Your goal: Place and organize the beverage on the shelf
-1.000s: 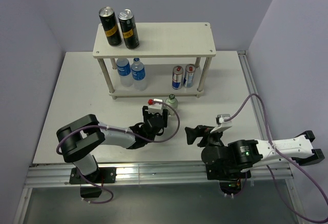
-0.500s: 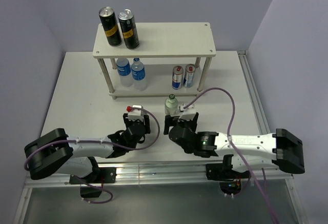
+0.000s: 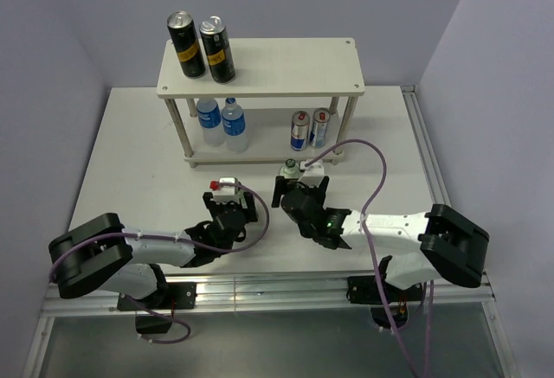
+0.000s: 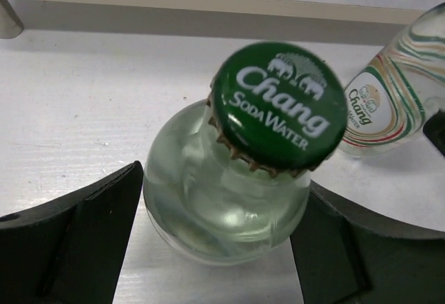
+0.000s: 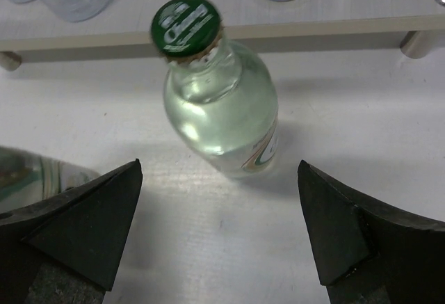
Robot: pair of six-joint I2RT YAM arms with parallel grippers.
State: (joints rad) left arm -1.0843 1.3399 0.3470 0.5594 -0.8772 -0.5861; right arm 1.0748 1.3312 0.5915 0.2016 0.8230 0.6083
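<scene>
The left fingers (image 4: 69, 241) have shifted to the left, one green-cap bottle (image 4: 222, 206) between them; pinching or letting go, I cannot tell. The right fingers (image 5: 76, 220), spread wide, have swung in to the other green-cap bottle (image 5: 222, 109) before the shelf (image 3: 286, 67), ready to grab.

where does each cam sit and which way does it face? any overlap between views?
Top: above and behind the bases, looking down on the table and shelf; left arm and right arm show.
Left wrist: faces the shelf; a green-capped bottle sits between the left gripper's fingers.
Right wrist: faces the shelf; a second bottle stands ahead of the right gripper's open fingers.
Shared: left wrist also shows that second bottle, at right.
</scene>
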